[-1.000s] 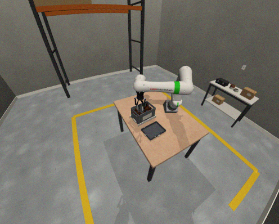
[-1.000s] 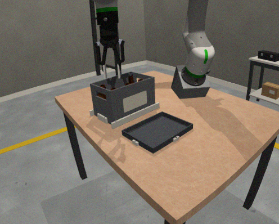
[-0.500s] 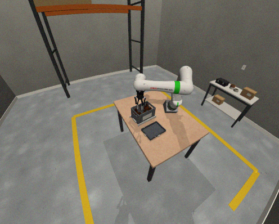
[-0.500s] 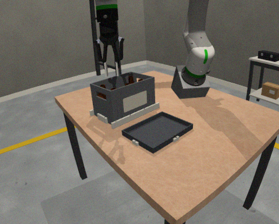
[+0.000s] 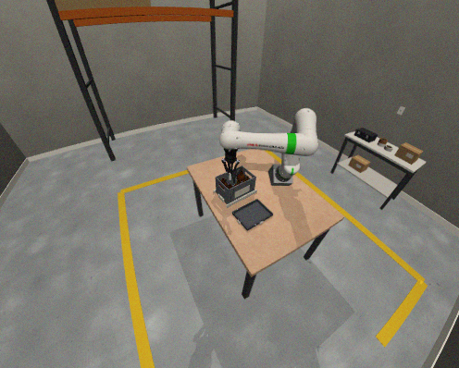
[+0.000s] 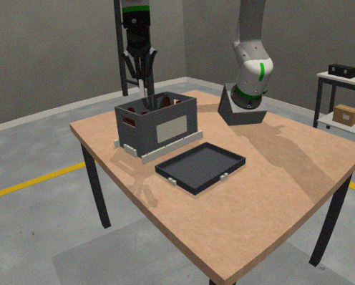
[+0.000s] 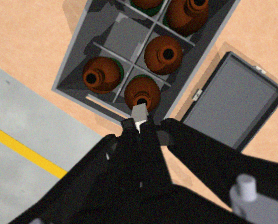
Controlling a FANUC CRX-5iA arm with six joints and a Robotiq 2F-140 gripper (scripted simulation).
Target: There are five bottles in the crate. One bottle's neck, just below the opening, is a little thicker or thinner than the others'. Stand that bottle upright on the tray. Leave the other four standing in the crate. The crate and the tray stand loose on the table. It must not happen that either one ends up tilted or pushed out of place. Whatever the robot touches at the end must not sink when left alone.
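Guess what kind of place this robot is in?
Probably a robot workshop: there's a robot arm, a yellow floor line and a tall orange-beamed rack.

In the exterior view, the crate stood on the bench, behind and left of the tray. The arm's base stood behind the tray, to its right (on the same bench). Five bottles stood in the crate, in separate compartments. Well apart, right of the bench, was a side table, with one box on top and another box on its lower shelf.
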